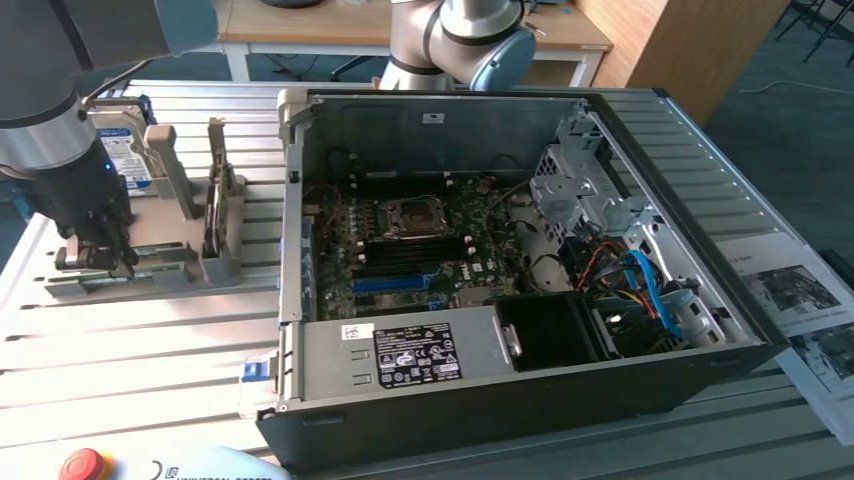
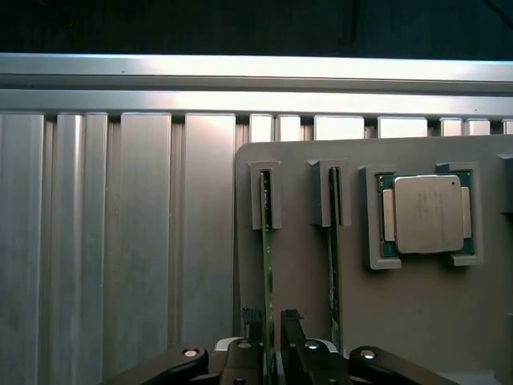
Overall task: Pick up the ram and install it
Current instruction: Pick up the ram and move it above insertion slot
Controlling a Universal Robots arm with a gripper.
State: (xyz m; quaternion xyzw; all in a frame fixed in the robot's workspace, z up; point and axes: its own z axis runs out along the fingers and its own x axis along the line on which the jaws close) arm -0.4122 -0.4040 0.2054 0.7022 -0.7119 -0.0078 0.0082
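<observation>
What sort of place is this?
Likely a robotics lab bench set up for PC assembly. An open PC case with its motherboard exposed sits on a slotted aluminium table, and a grey fixture holds ram and a CPU.

The ribbed aluminium table [image 1: 134, 340] carried an open black computer case [image 1: 534, 400], which lay on its side with its interior facing up and took up much of the slatted surface. Just beside the case, to the exterior view's left of it, a grey slotted holder [image 1: 174, 265] sat flat on the slats, and a pale pendant with a red button [image 1: 83, 465] rested nearer the camera than the case's corner on that side. On the case's opposite side, at the exterior view's right, printed paper sheets [image 1: 787, 290] lay flat close to its wall.
</observation>
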